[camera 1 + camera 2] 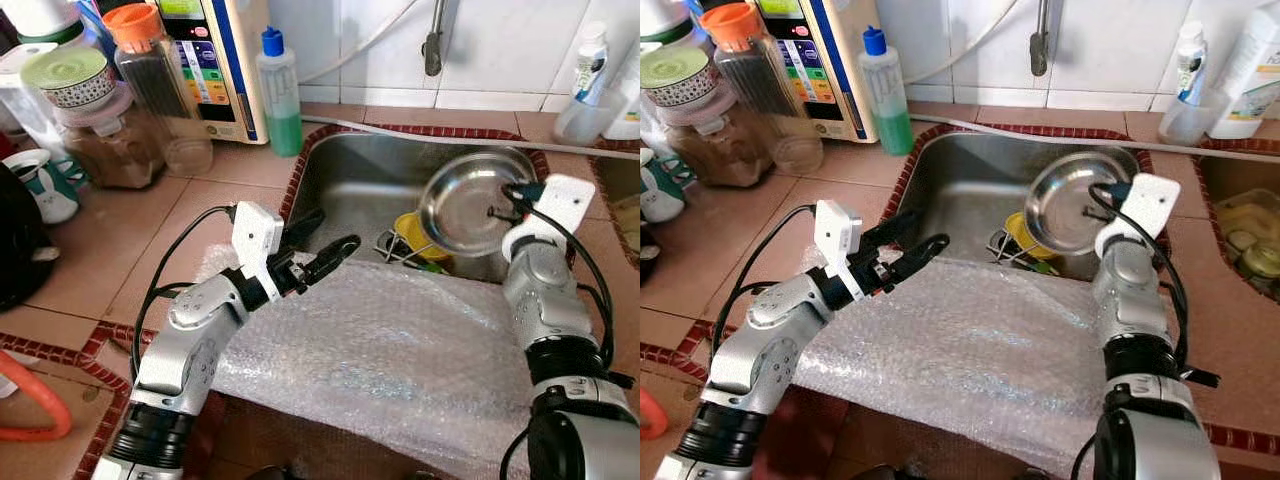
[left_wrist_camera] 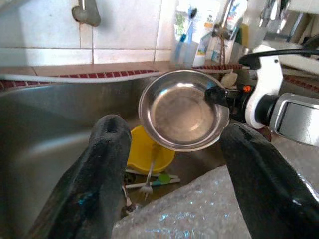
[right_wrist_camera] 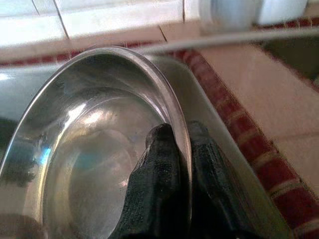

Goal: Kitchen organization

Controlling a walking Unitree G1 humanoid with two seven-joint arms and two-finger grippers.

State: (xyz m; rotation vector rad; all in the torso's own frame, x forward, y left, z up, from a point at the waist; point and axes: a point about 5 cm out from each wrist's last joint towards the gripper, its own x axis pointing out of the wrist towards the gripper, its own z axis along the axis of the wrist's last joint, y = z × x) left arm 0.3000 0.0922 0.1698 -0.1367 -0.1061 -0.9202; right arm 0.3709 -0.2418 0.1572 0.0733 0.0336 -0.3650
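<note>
A round steel bowl [image 1: 470, 205] hangs tilted over the steel sink [image 1: 350, 180], its hollow facing me. My right gripper [image 1: 507, 198] is shut on the steel bowl's rim [image 3: 182, 134], one finger inside and one outside. My left gripper [image 1: 322, 245] is open at the sink's near left edge, above a sheet of bubble wrap [image 1: 400, 350], with nothing between its fingers [image 2: 102, 164]. A yellow cup [image 1: 412, 232] and some cutlery [image 2: 149, 181] lie on the sink floor under the bowl.
Jars [image 1: 95, 110], a green soap bottle [image 1: 280, 95] and a water appliance [image 1: 215, 60] stand on the tiled counter at back left. Bottles [image 1: 590, 85] stand at back right. A tap [image 1: 433, 40] hangs above the sink. An orange item [image 1: 30, 400] lies at near left.
</note>
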